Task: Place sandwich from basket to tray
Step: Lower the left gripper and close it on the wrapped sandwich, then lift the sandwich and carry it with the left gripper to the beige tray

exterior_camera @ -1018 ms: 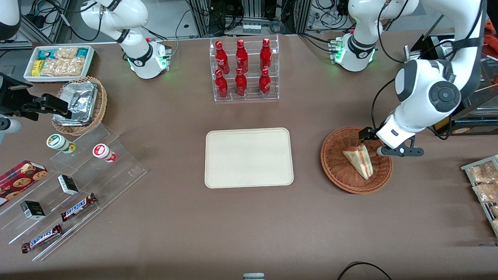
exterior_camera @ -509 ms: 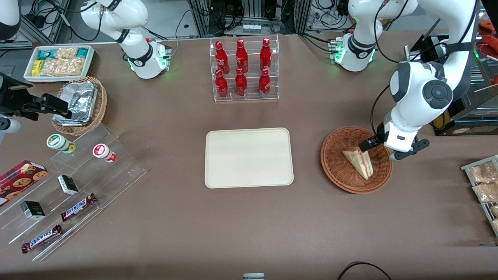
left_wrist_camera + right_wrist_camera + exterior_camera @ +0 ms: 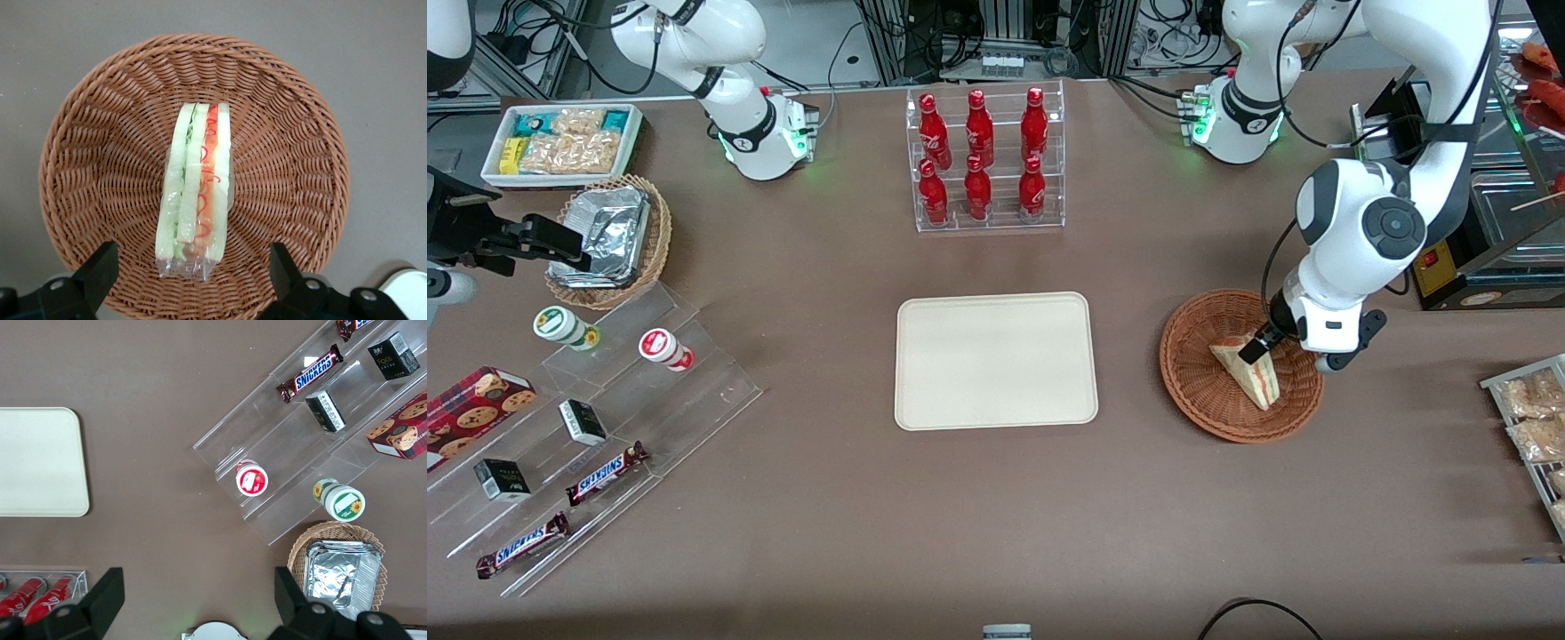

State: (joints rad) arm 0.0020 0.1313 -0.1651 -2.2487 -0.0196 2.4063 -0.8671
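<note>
I've lowered the left gripper [image 3: 1261,347] to hang closer over the triangular white-bread sandwich [image 3: 1249,370] lying in the round reddish-brown wicker basket [image 3: 1193,373], fingers [image 3: 99,265] spread wide and empty, ready to descend, cream rectangular tray [image 3: 996,360] waiting.

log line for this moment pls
claw: open, over sandwich | sandwich: in basket, ungrasped | tray: bare
</note>
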